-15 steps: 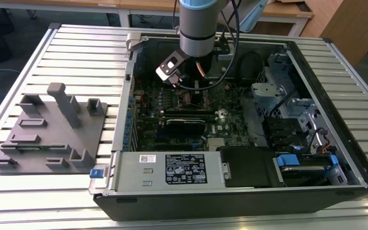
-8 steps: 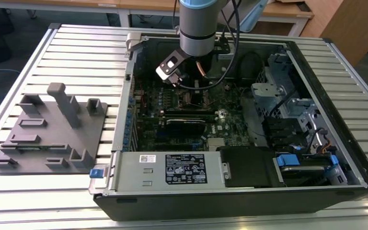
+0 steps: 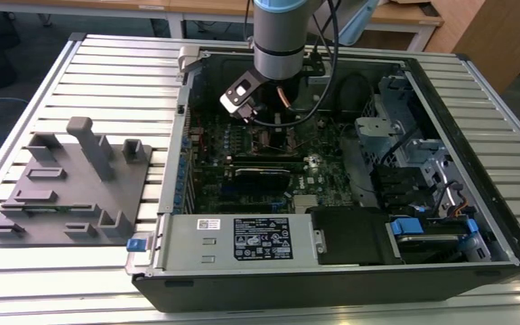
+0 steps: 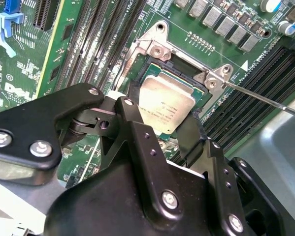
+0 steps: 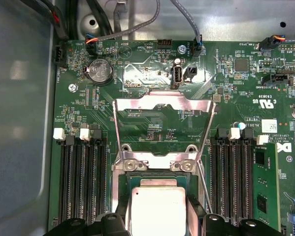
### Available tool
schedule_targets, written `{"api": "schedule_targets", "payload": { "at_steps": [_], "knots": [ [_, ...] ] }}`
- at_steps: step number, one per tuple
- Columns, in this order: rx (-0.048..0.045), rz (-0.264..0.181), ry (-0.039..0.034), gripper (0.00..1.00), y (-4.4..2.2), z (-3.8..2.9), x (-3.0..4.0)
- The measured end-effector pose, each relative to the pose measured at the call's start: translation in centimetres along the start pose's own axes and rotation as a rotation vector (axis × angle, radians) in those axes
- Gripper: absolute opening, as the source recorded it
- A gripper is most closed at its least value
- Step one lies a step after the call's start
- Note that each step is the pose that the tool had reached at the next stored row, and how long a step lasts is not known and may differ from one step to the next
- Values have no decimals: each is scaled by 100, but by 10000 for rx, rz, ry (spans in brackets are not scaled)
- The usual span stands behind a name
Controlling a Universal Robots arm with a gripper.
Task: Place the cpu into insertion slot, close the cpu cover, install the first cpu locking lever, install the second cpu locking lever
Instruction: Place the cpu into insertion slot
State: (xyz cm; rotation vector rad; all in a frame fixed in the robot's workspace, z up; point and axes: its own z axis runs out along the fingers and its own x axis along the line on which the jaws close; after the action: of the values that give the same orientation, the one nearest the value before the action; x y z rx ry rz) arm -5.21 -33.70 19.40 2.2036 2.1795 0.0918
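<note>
Bright, even light; soft glare on the cpu (image 4: pixel 166 104), darker shadow inside the case (image 3: pixel 332 288).

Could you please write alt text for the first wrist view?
A small square cpu with a pale silvery metal top lies in the silver-rimmed square insertion slot on a green motherboard, the black gripper close over it. The thin silvery cpu cover frame is swung open, between long black memory slots.

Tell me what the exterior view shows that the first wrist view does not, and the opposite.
From the exterior view: the arm reaching into the computer case, the power supply, a grey fixture plate beside the case. From the first wrist view: the cpu at the insertion slot, the cpu cover raised open, a coin battery. In both: the green motherboard.
</note>
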Motion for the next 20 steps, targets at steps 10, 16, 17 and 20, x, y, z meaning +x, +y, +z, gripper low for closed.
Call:
{"api": "schedule_targets", "payload": {
  "at_steps": [10, 16, 17, 20],
  "knots": [
    [0, 1, 1, 54, -2, 12, 0],
    [1, 1, -1, 54, -3, 18, -1],
    [0, 1, 0, 54, -2, 19, 0],
    [2, 1, -2, 54, -3, 27, -1]
  ]
}}
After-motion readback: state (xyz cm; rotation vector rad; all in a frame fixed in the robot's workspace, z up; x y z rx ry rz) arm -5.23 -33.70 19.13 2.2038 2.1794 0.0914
